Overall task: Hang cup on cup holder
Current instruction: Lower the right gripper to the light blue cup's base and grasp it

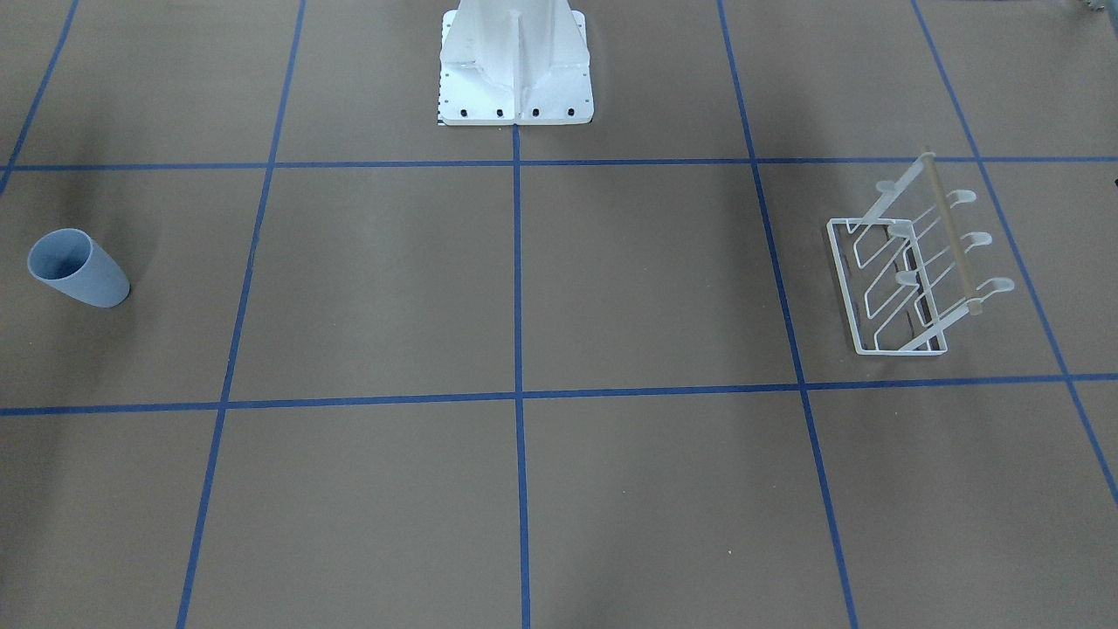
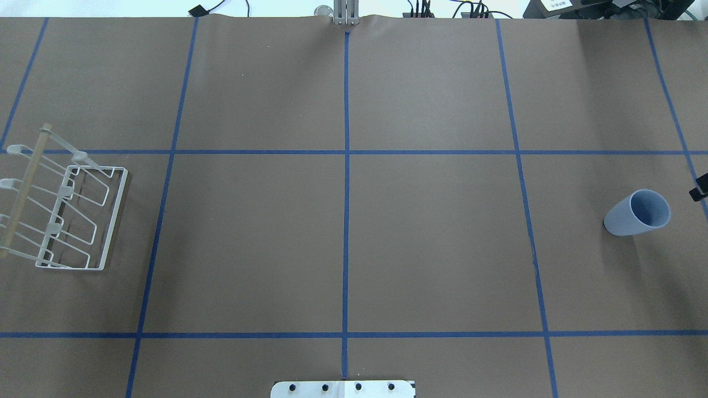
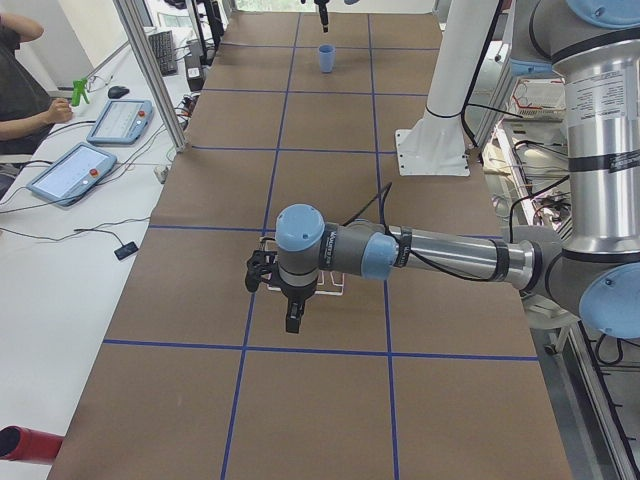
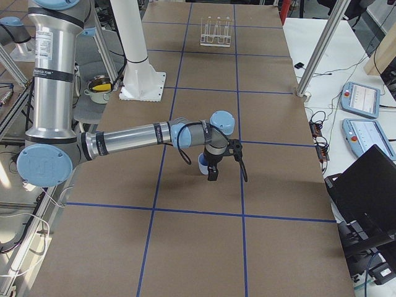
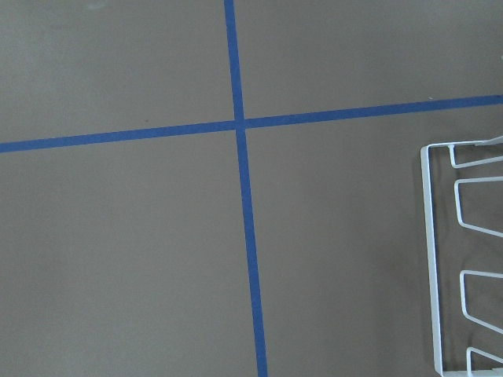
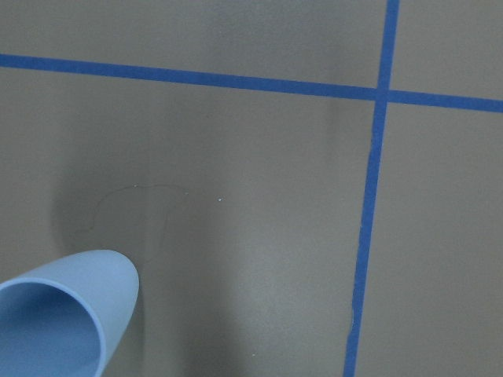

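Note:
The pale blue-grey cup [image 1: 77, 268] stands upright, mouth up, at the table's end on my right [image 2: 636, 213]. Its rim shows at the bottom left of the right wrist view [image 6: 63, 314]. The white wire cup holder [image 1: 900, 279] with its wooden rod stands at the opposite end [image 2: 66, 215]. Its base frame shows in the left wrist view [image 5: 428, 259]. My left gripper [image 3: 292, 322] hangs above the table beside the holder. My right gripper [image 4: 212, 176] hangs just beside the cup [image 4: 202, 162]. Both are open.
The white robot pedestal [image 1: 515, 70] stands at the middle of the table's robot side. Blue tape lines mark a grid on the brown table [image 2: 343, 237]. Operator tablets [image 3: 75, 170] and cables lie past the far edge.

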Controlling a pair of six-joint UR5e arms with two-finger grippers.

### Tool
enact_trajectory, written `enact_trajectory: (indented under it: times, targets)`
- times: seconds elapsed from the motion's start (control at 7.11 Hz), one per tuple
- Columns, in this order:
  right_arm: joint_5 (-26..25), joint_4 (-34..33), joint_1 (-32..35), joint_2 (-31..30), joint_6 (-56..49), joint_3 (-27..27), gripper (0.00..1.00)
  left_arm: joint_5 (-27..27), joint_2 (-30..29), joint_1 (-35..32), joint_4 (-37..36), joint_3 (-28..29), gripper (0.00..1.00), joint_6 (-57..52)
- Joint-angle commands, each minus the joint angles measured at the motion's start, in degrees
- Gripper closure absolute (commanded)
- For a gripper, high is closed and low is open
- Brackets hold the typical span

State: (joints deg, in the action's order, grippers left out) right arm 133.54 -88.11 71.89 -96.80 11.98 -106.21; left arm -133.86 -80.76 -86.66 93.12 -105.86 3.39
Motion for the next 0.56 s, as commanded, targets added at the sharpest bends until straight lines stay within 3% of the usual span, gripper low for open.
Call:
enact_trajectory:
  times: [0.0,0.42]
  targets:
    - [0.1,14.5,-3.9,-2.2,10.7,2.9,0.00,-0.3,-0.2,0.0,-0.2,0.0,0.02,0.0]
    - [0.1,15.7,-5.3,-2.2,13.7,2.9,0.00,0.3,0.0,0.1,0.0,0.2,0.02,-0.3]
